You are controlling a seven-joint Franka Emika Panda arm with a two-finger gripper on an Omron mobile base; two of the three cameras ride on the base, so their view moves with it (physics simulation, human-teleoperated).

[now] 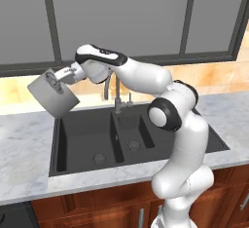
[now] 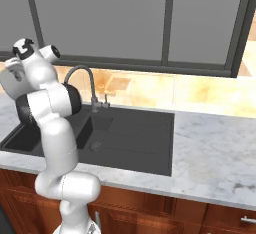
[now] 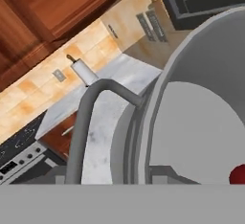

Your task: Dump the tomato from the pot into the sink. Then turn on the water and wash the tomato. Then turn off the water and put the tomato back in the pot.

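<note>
Both base views over sink [image 1: 87, 139]

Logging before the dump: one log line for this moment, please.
claw: shut on pot rim | pot: lifted, tilted over sink's left edge | tomato: still in pot | sink: no water seen

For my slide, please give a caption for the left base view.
Gripper holds the grey pot tilted above the black sink.

Matte grey metal pot [image 1: 53, 94]; glossy tomato [image 3: 238, 174].
</note>
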